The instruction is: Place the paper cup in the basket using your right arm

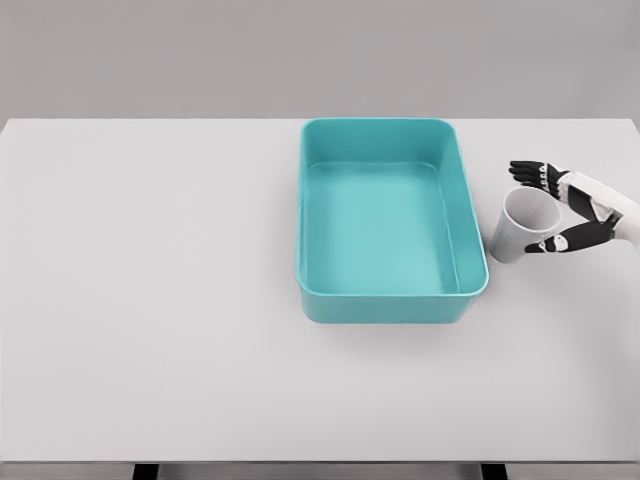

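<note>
A broad white table filled nearly the whole head view. On it, a little right of the middle, sat one teal rectangular basket with rounded corners and nothing inside it. Just beside the basket's right wall, outside it, was the single white paper cup, tilted so that its open mouth faced up and to the right, toward the arm. The right hand came in from the right edge on a white forearm; its dark fingers were spread above the cup's rim and its thumb reached under the cup's lower right side, so the hand bracketed the mouth of the cup in a wide, loose span. Whether the thumb actually touched the cup wall could not be told. Only this one hand showed.
</note>
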